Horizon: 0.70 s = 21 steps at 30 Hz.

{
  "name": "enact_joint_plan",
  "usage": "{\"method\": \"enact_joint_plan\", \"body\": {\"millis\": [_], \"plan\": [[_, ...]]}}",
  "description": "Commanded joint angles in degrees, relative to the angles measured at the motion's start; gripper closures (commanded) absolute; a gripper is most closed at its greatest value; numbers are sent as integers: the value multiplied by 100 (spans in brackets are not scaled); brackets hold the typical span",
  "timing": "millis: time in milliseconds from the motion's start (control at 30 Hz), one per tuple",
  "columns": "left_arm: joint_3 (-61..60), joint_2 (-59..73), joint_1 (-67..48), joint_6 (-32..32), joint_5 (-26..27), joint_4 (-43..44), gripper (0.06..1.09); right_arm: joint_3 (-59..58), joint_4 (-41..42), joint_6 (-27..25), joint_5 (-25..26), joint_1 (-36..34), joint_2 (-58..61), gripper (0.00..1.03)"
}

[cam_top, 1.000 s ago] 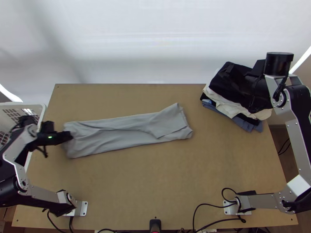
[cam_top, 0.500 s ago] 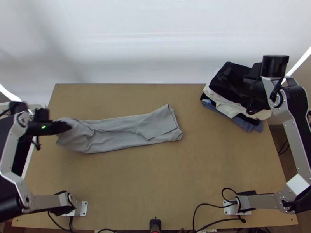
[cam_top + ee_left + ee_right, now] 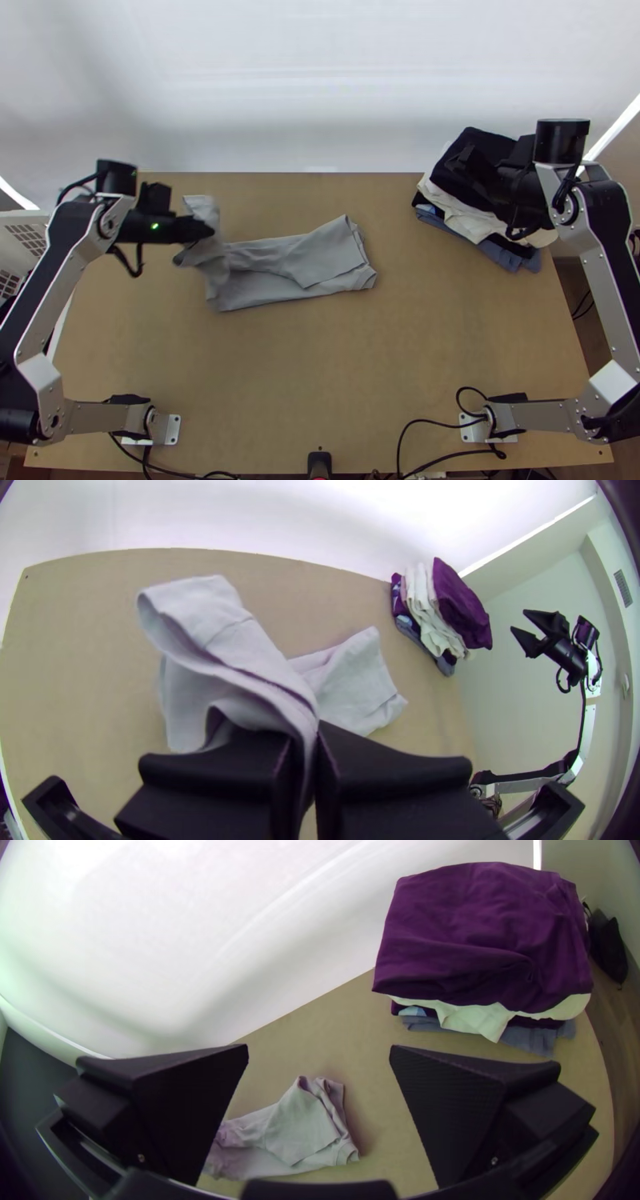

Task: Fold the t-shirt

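- Surface (image 3: 320, 376), light wood: carrying one grey t-shirt (image 3: 320, 260) left of centre, plus a stack of folded clothes (image 3: 487, 940) at its far right corner.
- T-shirt, main part: lying as a narrow folded strip, its long axis running mostly left to right, slightly slanting; a turned-over flap is showing near the right end.
- T-shirt, left end: rising off the surface, bunching around the left pincer (image 3: 210, 232), with a loose portion hanging beyond the grip.
- Left pincer: clenching that end, cloth passing between its fingers; being plainly the nearer of the two to the lifted part.
- Right pincer (image 3: 320, 1047): standing released, fingers wide apart, near the stack and well apart from the lifted end.
- Governing relation: the flat remainder is extending rightward from the left pincer, along the strip's length.
- Coming move, by judgement: apparently calling for carrying the held end rightward over the strip, along that axis; straying sideways would be risking a skewed fold.
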Motion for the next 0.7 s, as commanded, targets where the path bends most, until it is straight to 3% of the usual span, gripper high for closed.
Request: {"method": "enact_joint_plan", "body": {"millis": [0, 233, 667], "plan": [[527, 221, -450, -399, -66, 134, 105, -213, 25, -45, -40, -102, -227, 4], [887, 872, -1329, -539, -383, 240, 105, -380, 25, -45, -40, -146, -324, 4], [2100, 2357, -2181, -794, -462, 371, 105, -609, 69, -27, 30, -41, -342, 4]]}}
